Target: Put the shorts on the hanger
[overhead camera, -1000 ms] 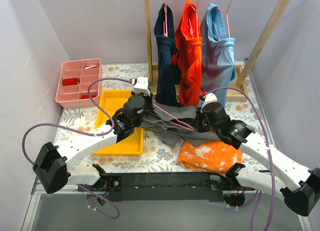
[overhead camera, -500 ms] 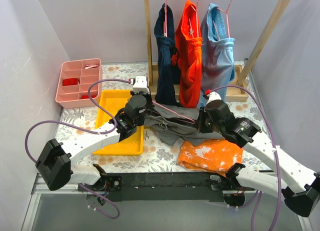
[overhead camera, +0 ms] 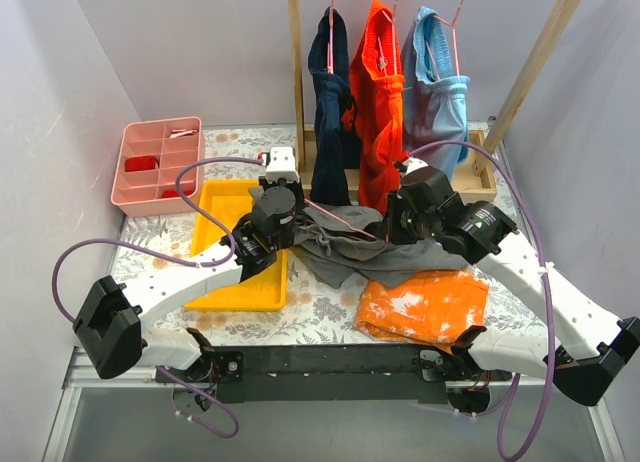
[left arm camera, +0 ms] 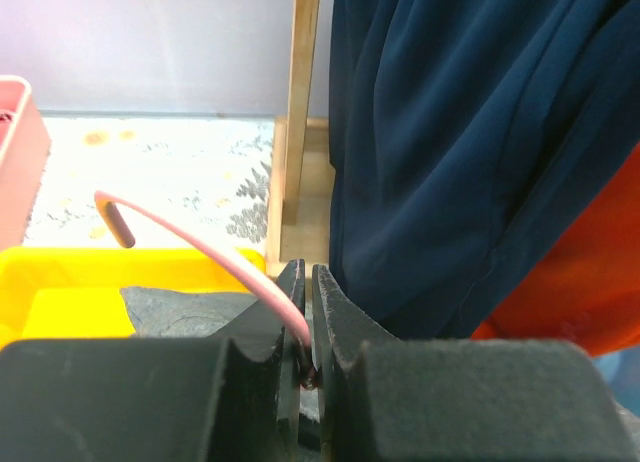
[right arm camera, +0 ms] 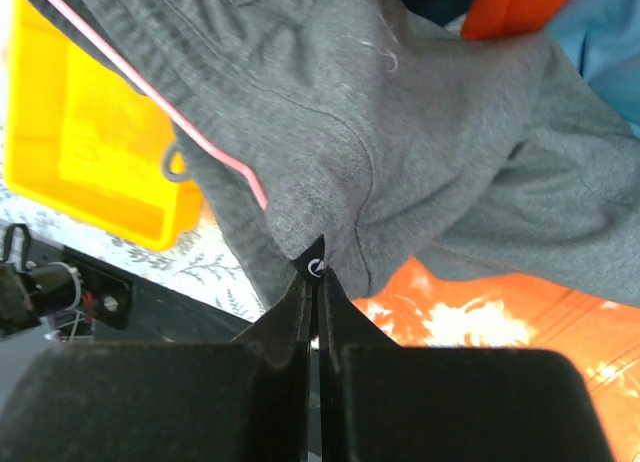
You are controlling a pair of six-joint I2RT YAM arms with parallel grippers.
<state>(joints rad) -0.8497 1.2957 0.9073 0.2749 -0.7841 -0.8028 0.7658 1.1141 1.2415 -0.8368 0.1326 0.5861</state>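
The dark grey shorts' waist hangs lifted between my two grippers above the table's middle; they also show in the right wrist view (right arm camera: pixel 400 132). The thin pink hanger (overhead camera: pixel 345 222) runs through them; its wire shows in the right wrist view (right arm camera: pixel 150 92) and its hook in the left wrist view (left arm camera: pixel 190 237). My left gripper (overhead camera: pixel 283 210) is shut on the hanger's wire at the neck (left arm camera: pixel 306 327). My right gripper (overhead camera: pixel 398 222) is shut on a fold of the shorts by a small black tag (right arm camera: pixel 315 269).
A wooden rack (overhead camera: pixel 298 82) at the back holds navy (overhead camera: pixel 330 112), orange (overhead camera: pixel 378 112) and light blue (overhead camera: pixel 437 112) garments. An orange white-blotched cloth (overhead camera: pixel 420 307) lies at the front. A yellow tray (overhead camera: pixel 225 207) and a pink divided box (overhead camera: pixel 160 162) stand on the left.
Both grippers have lifted and moved toward the rack, raising the hanger and the shorts' waist, while the legs still lie on the table. The right arm rose most; the orange cloth is more uncovered.
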